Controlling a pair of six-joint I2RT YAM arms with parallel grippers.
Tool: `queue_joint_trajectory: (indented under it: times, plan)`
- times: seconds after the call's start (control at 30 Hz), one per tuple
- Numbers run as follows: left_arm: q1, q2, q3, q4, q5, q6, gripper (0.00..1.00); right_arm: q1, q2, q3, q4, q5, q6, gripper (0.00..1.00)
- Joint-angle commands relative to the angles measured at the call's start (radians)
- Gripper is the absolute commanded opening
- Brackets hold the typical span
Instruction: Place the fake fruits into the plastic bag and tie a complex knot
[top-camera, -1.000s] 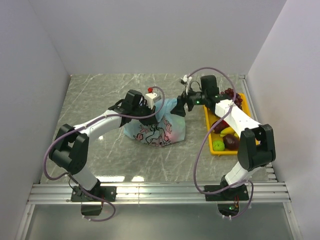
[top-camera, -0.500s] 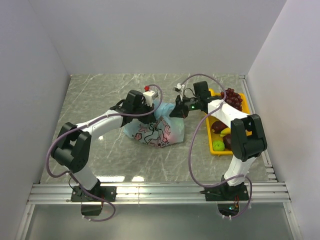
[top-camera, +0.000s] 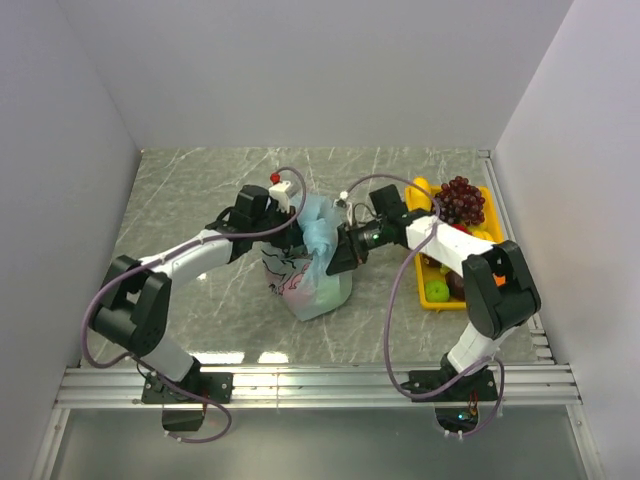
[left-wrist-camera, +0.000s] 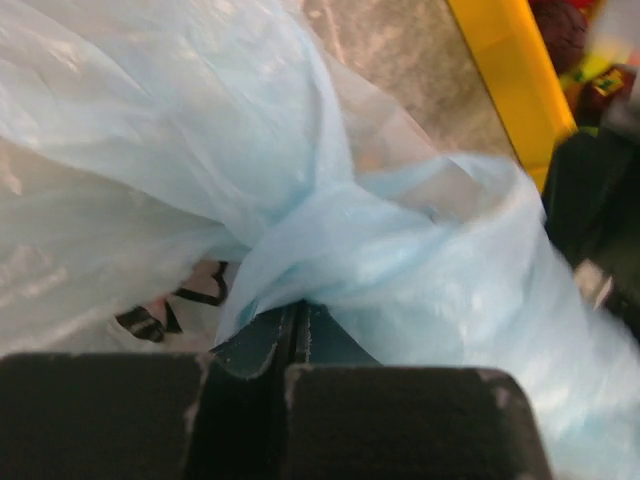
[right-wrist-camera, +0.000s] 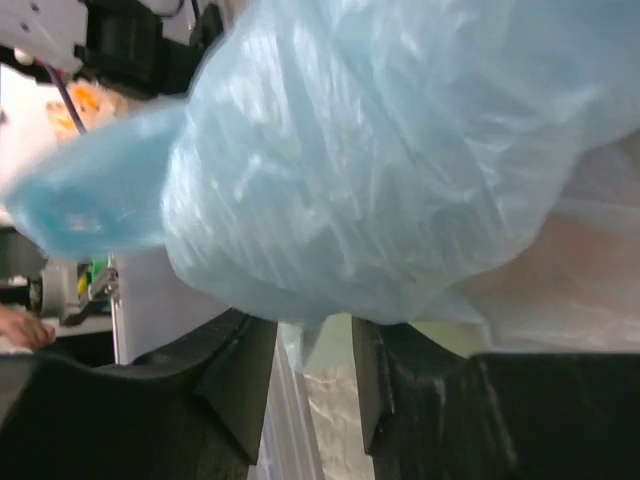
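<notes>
The light-blue plastic bag (top-camera: 312, 275) with pink-white print stands bunched up in the middle of the table. Its handles gather into a twisted bunch (left-wrist-camera: 300, 230) at the top; I cannot tell whether that is a tied knot. My left gripper (top-camera: 292, 243) is at the bag's left side, shut on a strand of light-blue handle (left-wrist-camera: 300, 315). My right gripper (top-camera: 336, 257) presses against the bag's right side. In the right wrist view it (right-wrist-camera: 312, 335) stands partly open, with bag plastic (right-wrist-camera: 380, 150) bulging over the fingertips. Fake fruits, among them purple grapes (top-camera: 461, 198) and a green apple (top-camera: 437, 291), lie in the yellow tray (top-camera: 447, 306).
The yellow tray sits at the table's right edge, and its rim (left-wrist-camera: 500, 70) also shows in the left wrist view. White walls close off the left, back and right. A metal rail (top-camera: 320, 385) runs along the near edge.
The right gripper has moved nearer and left. The bag went from lying flat to a taller, gathered bundle. The right gripper was already at the bag.
</notes>
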Motion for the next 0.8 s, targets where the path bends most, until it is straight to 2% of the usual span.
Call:
queue_joint_trajectory:
  times: [0.0,0.03,0.1,0.17,0.2,0.27,0.33,0.43,0.5,0.6,0.63,0.7,0.73,0.77]
  plan:
    - [0.005,-0.092,-0.031,0.005,0.086,0.008,0.00,-0.085,-0.060,0.143,-0.236,-0.039,-0.117,0.44]
    - [0.006,-0.103,-0.034,0.004,0.089,0.013,0.00,-0.109,-0.066,0.169,-0.287,-0.065,-0.175,0.45]
    - [0.005,-0.121,-0.046,-0.058,0.093,0.019,0.00,-0.184,-0.079,0.241,-0.335,-0.077,-0.179,0.46]
    - [0.005,-0.129,-0.046,-0.099,0.070,0.018,0.00,-0.224,-0.077,0.293,-0.289,-0.080,-0.087,0.48]
    - [0.003,-0.117,-0.041,-0.107,0.063,0.013,0.00,-0.243,-0.067,0.304,-0.208,-0.073,-0.046,0.48]
    - [-0.001,-0.097,-0.035,-0.118,0.027,0.002,0.00,-0.240,-0.020,0.332,-0.096,0.009,0.053,0.45]
    - [-0.021,-0.053,-0.008,-0.130,-0.007,-0.013,0.00,-0.225,0.063,0.356,-0.054,0.065,0.109,0.42]
    - [-0.058,0.020,0.057,-0.182,-0.119,-0.019,0.00,-0.191,0.184,0.459,-0.136,0.133,0.068,0.41]
    - [-0.073,0.055,0.086,-0.197,-0.226,-0.033,0.00,-0.174,0.222,0.496,-0.184,0.142,0.036,0.43]
    - [-0.078,0.086,0.095,-0.177,-0.277,-0.054,0.00,-0.128,0.256,0.505,-0.273,0.153,-0.031,0.53]
    - [-0.076,0.093,0.097,-0.159,-0.274,-0.065,0.00,-0.119,0.266,0.490,-0.291,0.150,-0.066,0.65]
    - [-0.076,0.109,0.094,-0.127,-0.228,-0.103,0.00,-0.091,0.267,0.463,-0.341,0.141,-0.111,0.67]
    - [-0.076,0.110,0.086,-0.077,-0.214,-0.122,0.00,-0.088,0.260,0.426,-0.353,0.130,-0.125,0.79]
    - [-0.075,0.109,0.075,-0.034,-0.191,-0.145,0.00,-0.083,0.255,0.406,-0.356,0.122,-0.125,0.84]
